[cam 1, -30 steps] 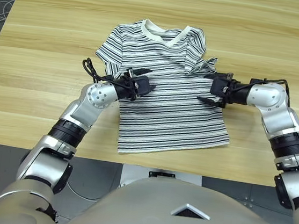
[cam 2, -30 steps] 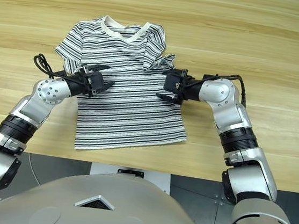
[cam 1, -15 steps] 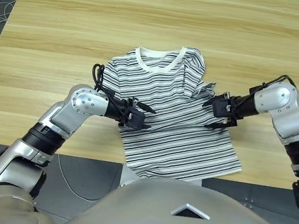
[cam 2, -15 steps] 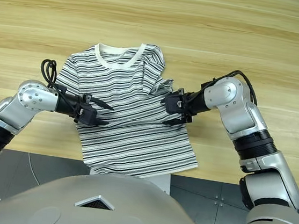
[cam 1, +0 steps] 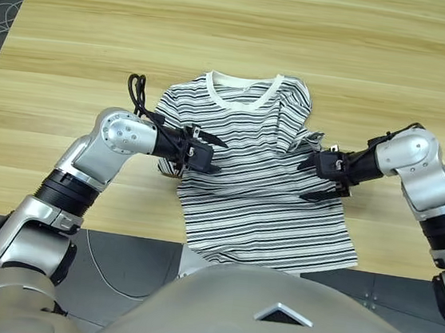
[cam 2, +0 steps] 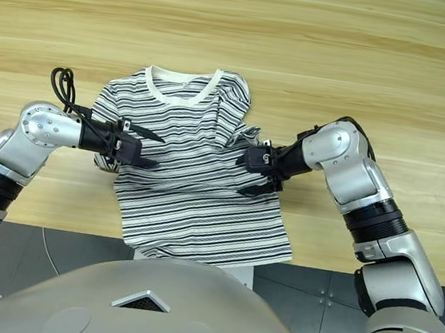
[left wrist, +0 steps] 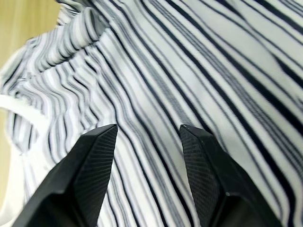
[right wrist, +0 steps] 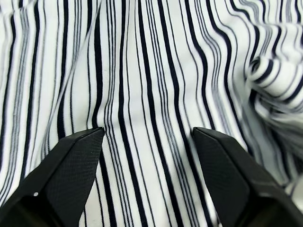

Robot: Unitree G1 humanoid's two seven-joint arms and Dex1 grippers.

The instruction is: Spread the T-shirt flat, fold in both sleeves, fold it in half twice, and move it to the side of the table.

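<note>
Two grippers are over the shirt, and both have their fingers spread apart with nothing held between them. The left gripper [cam 1: 212, 156] sits over the shirt's left flank, below the armpit, pointing in toward the middle. In its wrist view the two black fingers [left wrist: 94, 165] hang wide above the striped cloth. The right gripper [cam 1: 305, 181] faces it from the opposite flank, its fingers [right wrist: 71, 165] somewhat wider apart over the stripes. Whether any fingertip actually presses on the fabric I cannot tell.

Between them lies the T-shirt [cam 1: 261, 211], black and white stripes, front up, its cream collar [cam 1: 243, 90] pointing away from the robot. The body is mostly spread out. The right sleeve [cam 1: 310, 138] is crumpled into a small bunch beside the right gripper, and that shoulder is creased. The left sleeve [cam 1: 173, 103] lies flatter, just beyond the left gripper. The hem reaches the near edge of the wooden table [cam 1: 223, 22], close to the robot, and the far half of the tabletop is bare wood.
</note>
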